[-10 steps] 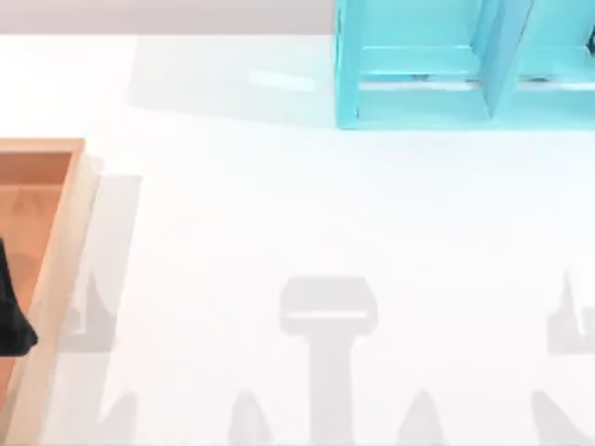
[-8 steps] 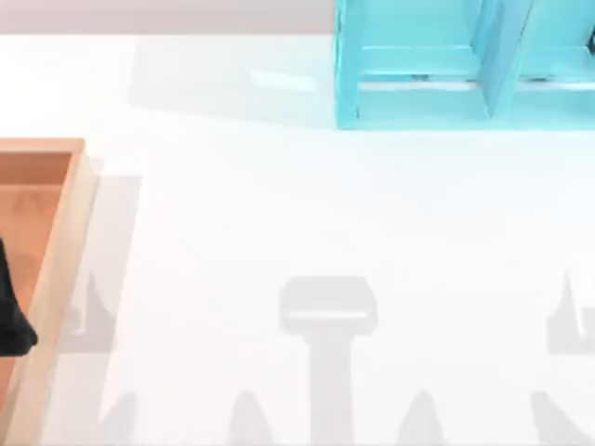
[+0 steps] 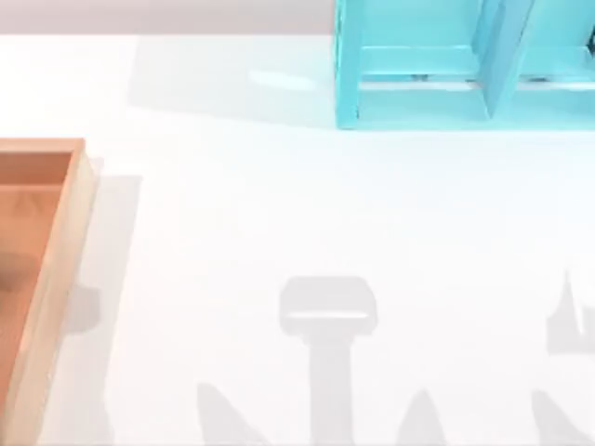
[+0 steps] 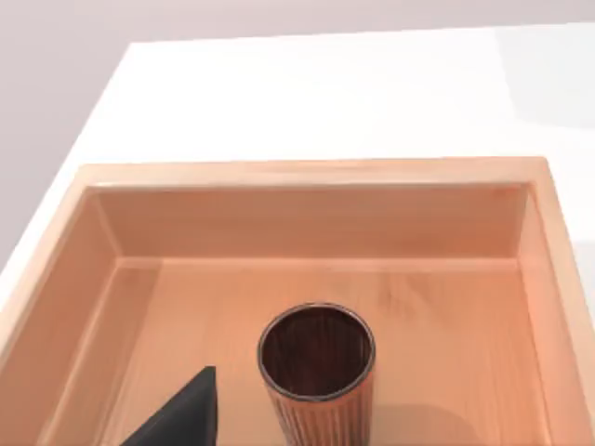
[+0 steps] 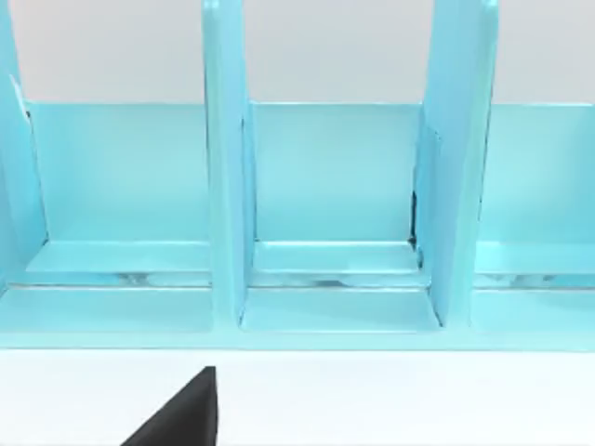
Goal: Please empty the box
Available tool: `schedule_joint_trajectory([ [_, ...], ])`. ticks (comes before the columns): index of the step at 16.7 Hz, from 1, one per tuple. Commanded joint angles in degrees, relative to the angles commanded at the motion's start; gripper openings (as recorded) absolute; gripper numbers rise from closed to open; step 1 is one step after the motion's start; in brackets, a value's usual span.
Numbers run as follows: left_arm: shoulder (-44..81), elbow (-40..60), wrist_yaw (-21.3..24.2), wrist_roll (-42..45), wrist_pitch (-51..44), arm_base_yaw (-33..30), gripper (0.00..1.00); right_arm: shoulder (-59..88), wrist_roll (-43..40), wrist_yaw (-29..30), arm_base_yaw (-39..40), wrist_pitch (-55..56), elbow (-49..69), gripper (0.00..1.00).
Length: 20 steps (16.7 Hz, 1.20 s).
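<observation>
My left gripper point(image 4: 181, 418) shows in its wrist view as one dark fingertip above the box floor, just beside a brown ribbed cup point(image 4: 317, 372) standing upright inside; whether the fingers are spread or pressed together, I cannot tell. The box point(image 3: 58, 269) sits at the table's left edge in the top view. My right gripper point(image 5: 177, 416) shows likewise as one dark tip over the white table point(image 3: 279, 214); state undetermined. Beyond it stands the turquoise shelf unit point(image 5: 228, 186), at the far right.
</observation>
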Motion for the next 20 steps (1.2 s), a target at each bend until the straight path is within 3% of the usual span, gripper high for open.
schedule_joint_trajectory([
  [11,57.8,41.89,-0.13,13.77,-42.71,13.31,1.0,0.0,0.0,0.0,0.0,0.0,0.0,1.0],
  [15,67.97,50.95,-0.06,16.61,-50.63,15.9,1.0,0.0,0.0,0.0,0.0,0.0,0.0,1.0],
  [20,69.92,52.66,-0.05,17.15,-52.1,16.41,1.0,0.0,0.0,0.0,0.0,0.0,0.0,1.0],
])
